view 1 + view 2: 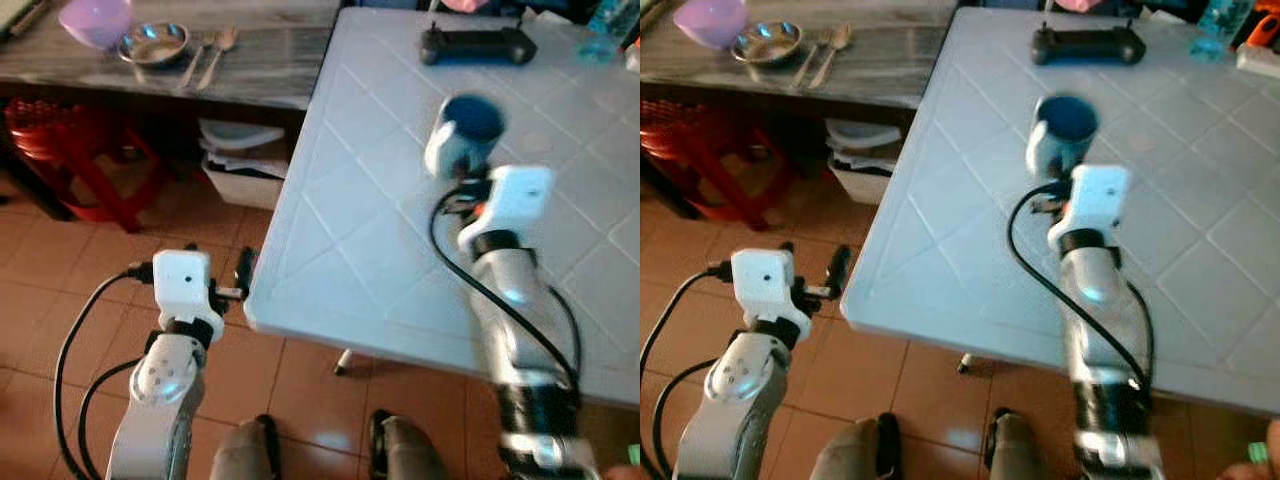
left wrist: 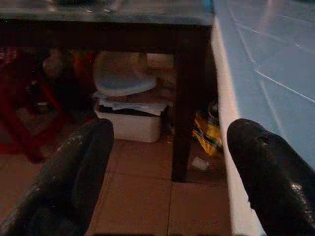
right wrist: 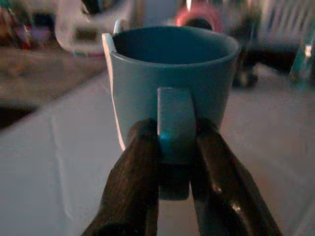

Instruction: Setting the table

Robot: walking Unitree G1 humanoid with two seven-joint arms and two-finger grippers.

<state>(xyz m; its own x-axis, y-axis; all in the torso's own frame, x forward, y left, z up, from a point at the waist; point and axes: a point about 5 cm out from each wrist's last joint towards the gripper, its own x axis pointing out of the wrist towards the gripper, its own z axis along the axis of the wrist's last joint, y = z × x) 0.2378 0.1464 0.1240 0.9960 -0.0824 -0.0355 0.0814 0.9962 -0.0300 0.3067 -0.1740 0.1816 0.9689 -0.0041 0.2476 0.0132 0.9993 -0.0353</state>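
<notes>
A blue mug (image 1: 462,135) is held over the white tiled table (image 1: 400,230); my right gripper (image 3: 174,142) is shut on its handle, with the mug upright in the right wrist view. My left gripper (image 1: 243,272) hangs open beside the table's near left corner, about level with its top; its two fingers (image 2: 78,167) stand wide apart. On the dark wooden side table (image 1: 250,70) at the back left lie a purple bowl (image 1: 96,20), a metal bowl (image 1: 153,43) and spoons (image 1: 210,55).
A black controller (image 1: 476,45) lies at the table's far side. Under the side table sit a white bin (image 1: 245,160) and a red stool (image 1: 70,150). Someone's feet (image 1: 320,450) stand on the tiled floor by my legs.
</notes>
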